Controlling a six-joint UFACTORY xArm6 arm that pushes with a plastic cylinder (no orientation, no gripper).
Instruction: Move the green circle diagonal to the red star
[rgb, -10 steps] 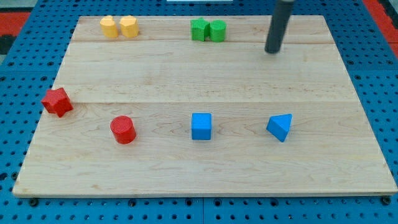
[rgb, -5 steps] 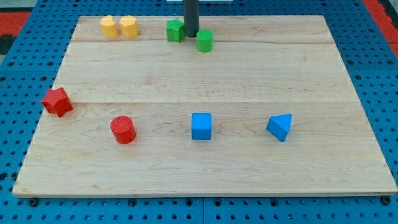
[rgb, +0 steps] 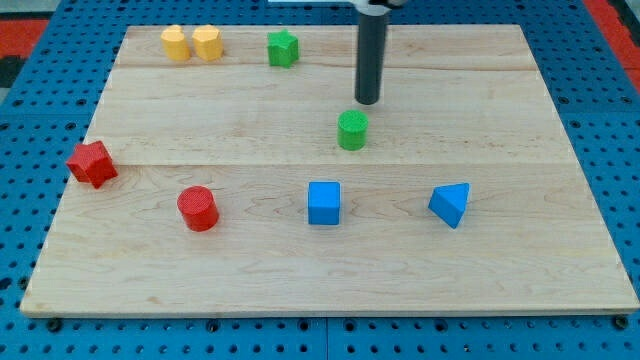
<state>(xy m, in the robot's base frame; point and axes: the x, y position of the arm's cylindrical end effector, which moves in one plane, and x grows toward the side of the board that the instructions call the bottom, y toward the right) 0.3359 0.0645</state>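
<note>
The green circle (rgb: 352, 131) is sitting near the middle of the pale wooden bench (rgb: 520, 250), well apart from the red star (rgb: 91, 164) lying at the left edge. The bench's planked, grainy top is resting on blue pegboard (rgb: 620, 120). The blocks are small, ribbed plastic pieces. The end effector is a plain dark rod with no jaws, holding nothing; my tip (rgb: 368, 102) is standing just beyond the green circle, slightly to its right, apart from it.
</note>
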